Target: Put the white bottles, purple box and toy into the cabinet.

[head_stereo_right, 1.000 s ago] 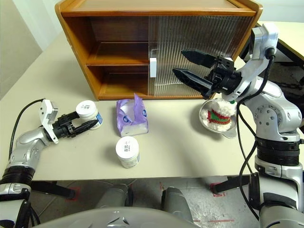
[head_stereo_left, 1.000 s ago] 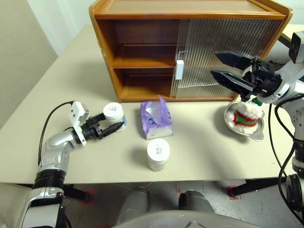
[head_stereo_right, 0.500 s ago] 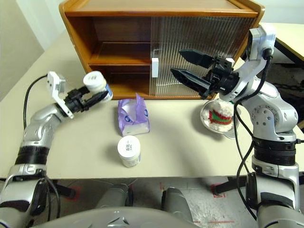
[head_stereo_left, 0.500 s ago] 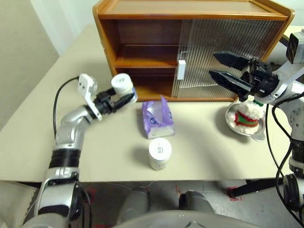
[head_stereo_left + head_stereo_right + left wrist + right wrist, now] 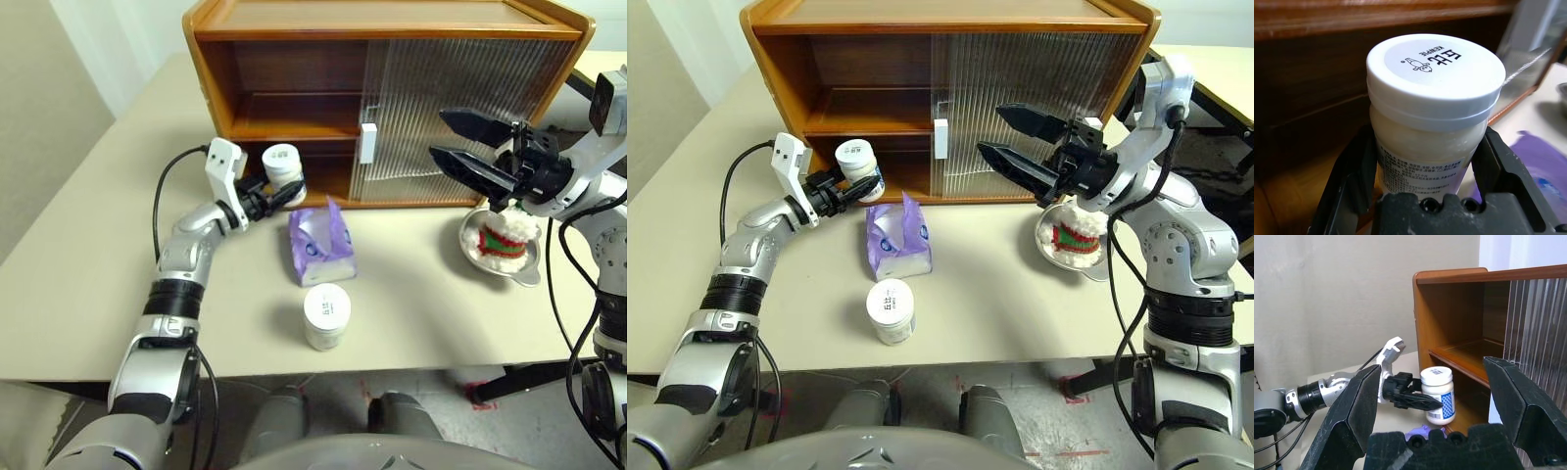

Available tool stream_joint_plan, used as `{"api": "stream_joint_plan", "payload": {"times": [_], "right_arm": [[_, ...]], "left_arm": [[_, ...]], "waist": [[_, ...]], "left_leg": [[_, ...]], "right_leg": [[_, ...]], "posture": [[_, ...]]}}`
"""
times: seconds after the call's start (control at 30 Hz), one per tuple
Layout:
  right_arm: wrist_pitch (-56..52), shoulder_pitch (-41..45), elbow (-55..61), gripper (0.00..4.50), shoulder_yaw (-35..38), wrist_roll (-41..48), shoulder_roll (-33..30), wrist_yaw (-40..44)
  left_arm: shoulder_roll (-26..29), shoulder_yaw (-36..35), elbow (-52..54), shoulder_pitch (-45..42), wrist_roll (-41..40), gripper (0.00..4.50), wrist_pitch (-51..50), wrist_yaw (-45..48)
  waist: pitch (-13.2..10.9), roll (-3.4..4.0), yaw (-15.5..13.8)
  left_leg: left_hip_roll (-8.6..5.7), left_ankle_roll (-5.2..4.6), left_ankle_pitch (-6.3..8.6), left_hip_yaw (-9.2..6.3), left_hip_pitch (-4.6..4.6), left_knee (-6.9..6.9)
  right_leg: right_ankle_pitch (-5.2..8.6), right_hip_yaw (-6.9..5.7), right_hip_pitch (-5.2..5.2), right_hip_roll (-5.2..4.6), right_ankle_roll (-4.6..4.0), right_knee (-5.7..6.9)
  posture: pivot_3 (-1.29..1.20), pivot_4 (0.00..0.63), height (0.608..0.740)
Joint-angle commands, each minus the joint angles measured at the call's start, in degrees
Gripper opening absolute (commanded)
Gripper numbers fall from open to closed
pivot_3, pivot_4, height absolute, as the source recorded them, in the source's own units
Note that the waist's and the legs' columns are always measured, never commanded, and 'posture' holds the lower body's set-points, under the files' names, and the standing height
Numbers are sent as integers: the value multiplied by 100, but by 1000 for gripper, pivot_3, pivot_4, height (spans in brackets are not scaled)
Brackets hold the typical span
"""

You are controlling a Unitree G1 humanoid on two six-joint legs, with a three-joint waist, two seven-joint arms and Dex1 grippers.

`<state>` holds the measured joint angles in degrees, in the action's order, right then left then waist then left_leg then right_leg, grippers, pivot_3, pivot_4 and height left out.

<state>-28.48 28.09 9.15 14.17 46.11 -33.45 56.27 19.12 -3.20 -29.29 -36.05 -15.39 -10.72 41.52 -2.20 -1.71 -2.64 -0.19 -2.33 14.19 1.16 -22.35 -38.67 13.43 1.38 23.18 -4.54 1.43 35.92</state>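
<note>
The left gripper [image 5: 854, 186] is clamped on one white bottle [image 5: 283, 165], a finger [image 5: 1350, 172] on either side of the body below the cap, so the jar rides upright and clear of the tabletop [image 5: 88, 284]. It sits just before the open left half of the cabinet [image 5: 294, 20], at the mouth of the lower shelf [image 5: 284, 191]. That shelf is the nearest free space at the gripper's level, which is probably why the jar is carried low and level instead of being lifted toward the upper shelf.

Below and to the right of this gripper lies the purple box [image 5: 321, 244], tissue poking from its top. The second white bottle [image 5: 326, 316] stands further toward the robot, well apart from the gripper. Both rest on the tabletop, waiting their turn.

The right gripper [image 5: 475, 143] hangs with its jaws spread wide and nothing between them, in front of the ribbed sliding door [image 5: 470, 108] that covers the cabinet's right half. Just beneath and behind it sits the toy [image 5: 507, 235] in a steel bowl [image 5: 474, 253]. Parked there, the gripper seems ready for the toy while staying out of the left arm's way. The door's white handle [image 5: 368, 143] stands at the middle of the cabinet, between the two grippers, leaving the left bay open for loading.
</note>
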Motion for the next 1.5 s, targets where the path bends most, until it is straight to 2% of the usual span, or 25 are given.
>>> {"api": "stream_joint_plan", "payload": {"times": [0.03,0.4,0.93,1.5], "right_arm": [[76,-67,121,4500,64,3,-28,-40],[75,-82,143,4500,85,12,-58,-68],[47,-144,239,4500,158,58,-137,-141],[22,-207,362,4500,217,121,-230,-245]], "left_arm": [[-48,12,-308,-230,189,3075,173,-222],[-425,-83,-1161,-685,384,3075,254,-1054],[-764,-92,-2904,-1349,1115,3075,1572,-2639],[-1096,-145,-4157,-2073,1363,3075,1961,-3212]], "waist": [[-1,-2,22],[-4,-6,127],[-5,-9,181],[-6,-13,205]], "left_leg": [[0,0,0,2,0,-2],[0,-2,-1,35,-1,-23],[3,-1,0,52,1,-25],[0,0,1,68,0,-26]], "right_leg": [[-2,3,0,0,3,0],[-22,54,1,8,35,-4],[-35,65,6,11,38,-6],[-38,68,7,16,42,-11]], "posture": [[8,0,740],[-8,0,740],[-28,0,740],[-61,0,740]]}}
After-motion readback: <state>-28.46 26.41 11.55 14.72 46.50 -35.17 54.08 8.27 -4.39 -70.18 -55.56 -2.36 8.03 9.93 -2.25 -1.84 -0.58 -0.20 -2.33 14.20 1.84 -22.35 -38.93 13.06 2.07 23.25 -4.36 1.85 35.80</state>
